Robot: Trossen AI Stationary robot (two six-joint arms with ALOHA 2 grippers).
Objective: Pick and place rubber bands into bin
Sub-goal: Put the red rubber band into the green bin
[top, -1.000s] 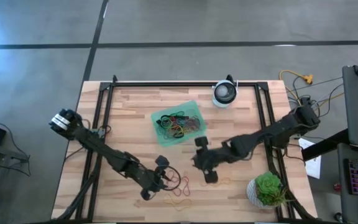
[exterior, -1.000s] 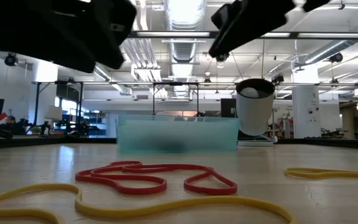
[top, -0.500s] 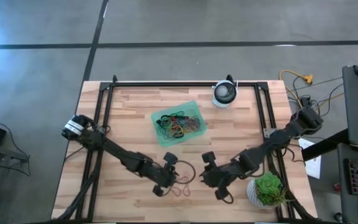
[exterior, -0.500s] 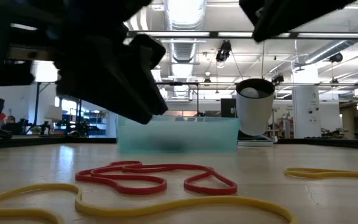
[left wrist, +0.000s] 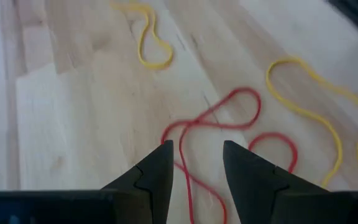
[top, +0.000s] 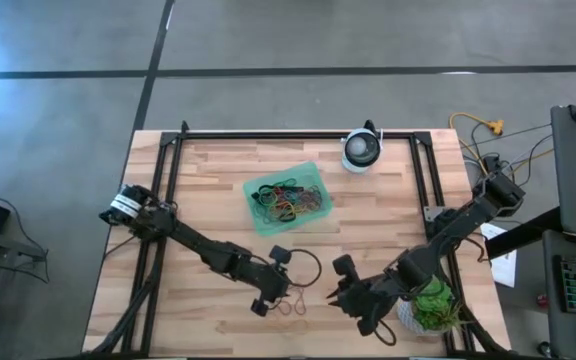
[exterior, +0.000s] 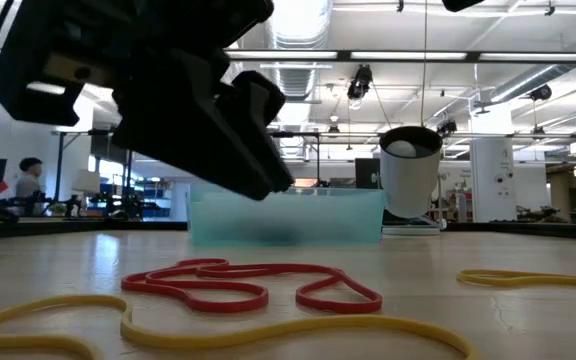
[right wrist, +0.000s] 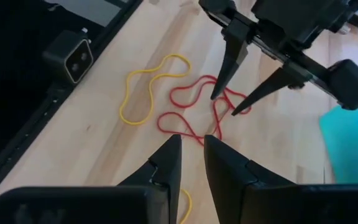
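Two arms are at the table's near edge, both aimed at the same loose pile. The red rubber band point(left wrist: 211, 134) is a thin floppy loop lying twisted flat on the wood: next to no weight, it will stretch and drape, probably snags or slips if only nipped at one strand. Best take looks like the crossing where two strands overlap, pinched down against the table so both get caught. Left gripper point(top: 274, 297) sits lower centre of the high view, jaws part open; the left wrist view shows the red band running between and just beyond the fingertips point(left wrist: 159, 163), so it is lined up but holds nothing yet. Right gripper point(top: 340, 296) is lower right of centre in the high view, beside the green plant point(top: 431, 303), jaws narrow, only a slim gap, empty; in the right wrist view the red band lies just ahead of it, with the left gripper poised over the band's far side. Yellow rubber bands point(right wrist: 145, 87) lie flat either side of the red one, apart from both claws. The bin point(top: 287, 198) is at upper centre of the table, well apart from both grippers, with a tangle of mixed colour bands already in it. White round device point(top: 362, 150) stands at the far edge.
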